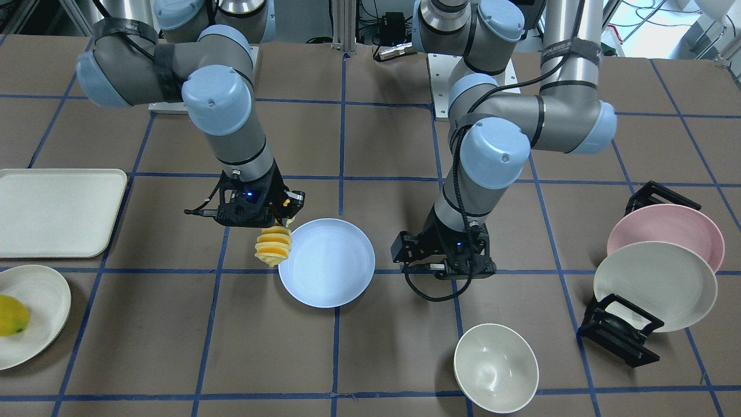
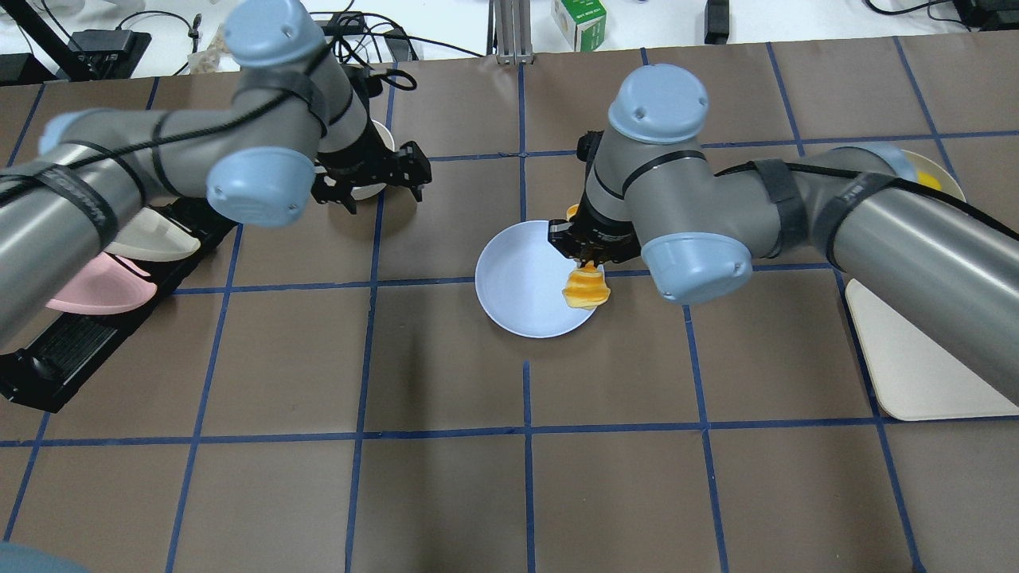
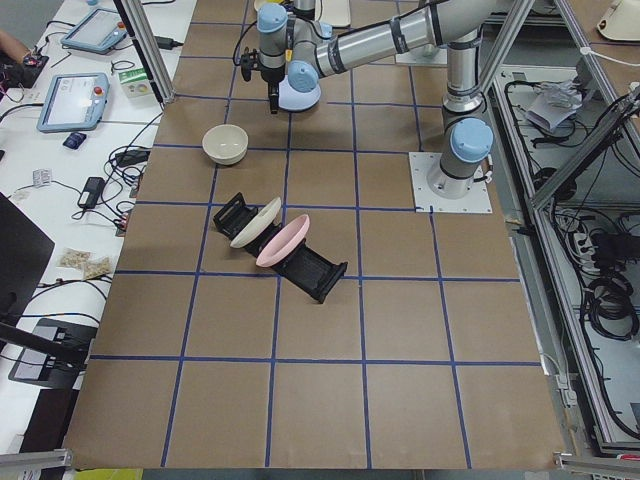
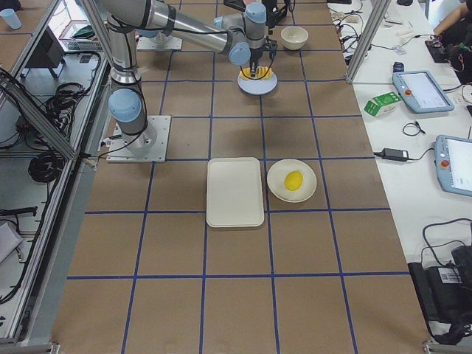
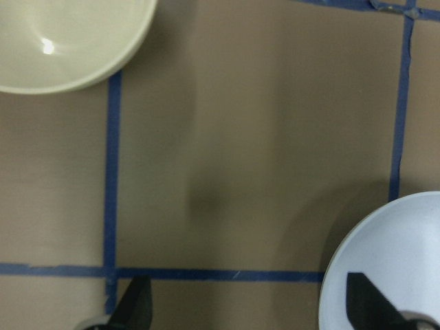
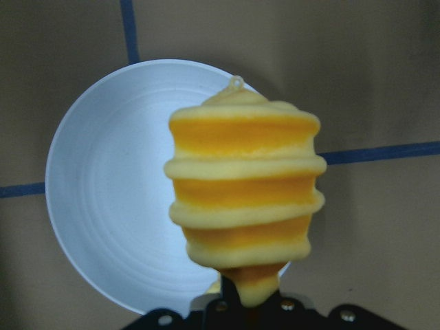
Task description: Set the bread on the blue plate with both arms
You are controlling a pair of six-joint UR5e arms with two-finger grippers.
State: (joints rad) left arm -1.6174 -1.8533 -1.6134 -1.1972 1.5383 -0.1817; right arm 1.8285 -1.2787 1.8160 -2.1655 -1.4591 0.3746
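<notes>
The bread [image 1: 274, 246] hangs end-down from my right gripper [image 1: 282, 223], which is shut on its top end. It hangs above the table at the blue plate's [image 1: 330, 266] edge on the robot's right. In the overhead view the bread [image 2: 587, 288] overlaps the plate's [image 2: 521, 278] rim below the right gripper [image 2: 587, 259]. In the right wrist view the bread [image 6: 244, 199] hangs in front of the plate [image 6: 103, 199]. My left gripper [image 5: 247, 306] is open and empty over bare table beside the plate [image 5: 395, 261]. It also shows in the front view [image 1: 446, 263].
A cream bowl [image 1: 496, 368] sits near the left gripper. A black rack holds a pink plate [image 1: 666, 229] and a cream plate [image 1: 654, 286]. A cream tray [image 1: 58, 211] and a white plate [image 1: 40, 301] with a yellow fruit [image 1: 11, 315] lie on the right arm's side.
</notes>
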